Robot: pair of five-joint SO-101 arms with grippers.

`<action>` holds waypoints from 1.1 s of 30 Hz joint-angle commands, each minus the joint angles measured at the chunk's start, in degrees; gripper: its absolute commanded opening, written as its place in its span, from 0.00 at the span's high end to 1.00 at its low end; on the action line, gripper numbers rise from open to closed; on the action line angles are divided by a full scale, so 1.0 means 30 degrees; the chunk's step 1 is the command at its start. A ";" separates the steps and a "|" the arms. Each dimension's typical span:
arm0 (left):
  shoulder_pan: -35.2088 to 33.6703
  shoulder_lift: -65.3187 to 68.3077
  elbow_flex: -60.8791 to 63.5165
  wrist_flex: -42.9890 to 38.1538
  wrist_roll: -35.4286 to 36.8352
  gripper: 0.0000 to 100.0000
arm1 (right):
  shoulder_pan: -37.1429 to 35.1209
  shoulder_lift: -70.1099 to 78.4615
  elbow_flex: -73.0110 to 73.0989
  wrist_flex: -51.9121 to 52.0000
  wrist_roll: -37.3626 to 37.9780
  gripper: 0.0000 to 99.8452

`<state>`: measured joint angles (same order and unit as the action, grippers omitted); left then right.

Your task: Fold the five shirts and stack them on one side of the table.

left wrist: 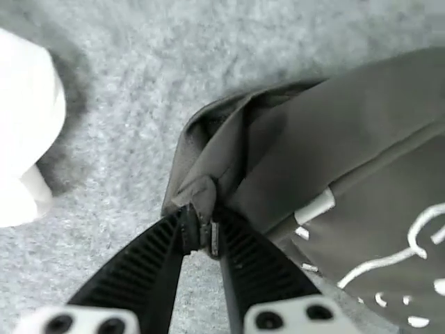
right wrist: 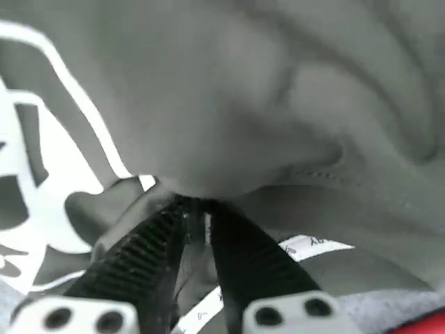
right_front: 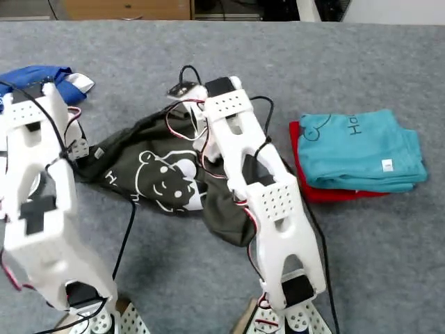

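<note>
A dark grey shirt (right_front: 156,174) with a white bear print lies crumpled in the middle of the table. My left gripper (left wrist: 201,236) is shut on a folded edge of the shirt (left wrist: 334,153); in the high view the left gripper (right_front: 81,153) sits at the shirt's left corner. My right gripper (right wrist: 198,224) is shut on a bunch of the same dark shirt (right wrist: 278,104) close to the white print. The right arm (right_front: 243,153) stretches over the shirt's right half and hides its own fingers there.
A folded teal shirt (right_front: 358,149) rests on a folded red shirt (right_front: 309,189) at the right side. A blue shirt (right_front: 42,78) lies bunched at the far left. Grey table cover (right_front: 389,264) lies open at the front right. Cables hang along both arms.
</note>
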<state>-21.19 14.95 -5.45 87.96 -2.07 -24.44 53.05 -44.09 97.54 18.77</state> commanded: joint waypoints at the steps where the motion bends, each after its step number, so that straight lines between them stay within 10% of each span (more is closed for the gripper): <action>1: -0.0205 -0.4176 0.3370 -0.1758 -0.0440 0.98 | 0.0190 -0.0278 -0.0337 0.1114 0.0967 0.99; 18: -0.0352 -1.7304 1.5883 -0.3575 -0.1465 0.98 | 0.1919 -1.1121 1.0916 0.0586 0.4718 0.99; 33: -0.3634 -2.2784 1.7729 -0.0850 -0.5099 0.98 | 0.6784 -1.8857 2.0205 -0.1084 1.0374 0.99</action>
<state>-29.98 -52.22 48.44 84.26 -15.52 -6.33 2.51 14.11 94.73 46.55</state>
